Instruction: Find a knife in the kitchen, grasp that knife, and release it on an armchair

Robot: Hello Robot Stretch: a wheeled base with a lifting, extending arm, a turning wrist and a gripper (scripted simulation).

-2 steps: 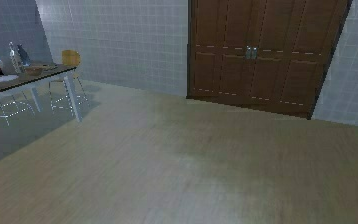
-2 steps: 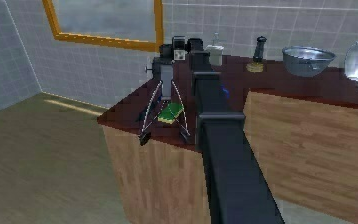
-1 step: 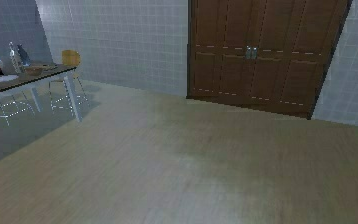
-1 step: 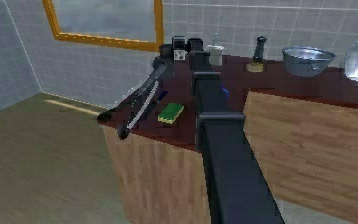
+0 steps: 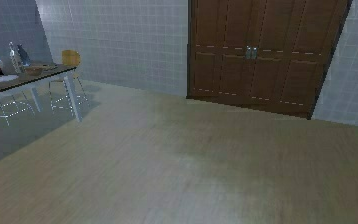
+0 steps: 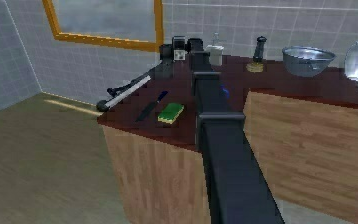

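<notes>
1. The step in hand is judged to be the grasp. The arm (image 6: 222,140) is stretched out over the desk (image 6: 287,88), and the jaws are seen at its far end, pointed toward the arm side view's left, near the desk's left edge.
2. Whether the jaws are released or clenched cannot be told, nor whether anything is held in them.
3. A thin dark sliver (image 6: 152,106), taken as the likely knife, is laid flat on the desk just left of the sponge (image 6: 170,112) and slanted much as the jaws are.
4. In the picture the sliver is set below the jaws, with a strip of bare desk between them.
5. For a clean grasp, the arm is best drawn in somewhat, so that the jaws are brought over the sliver's middle and set across its length. The sponge is to be left untouched.
6. A thin, flat thing is likely to be skidded along a hard desk, so a slow descent and a straight lift are advised.
</notes>
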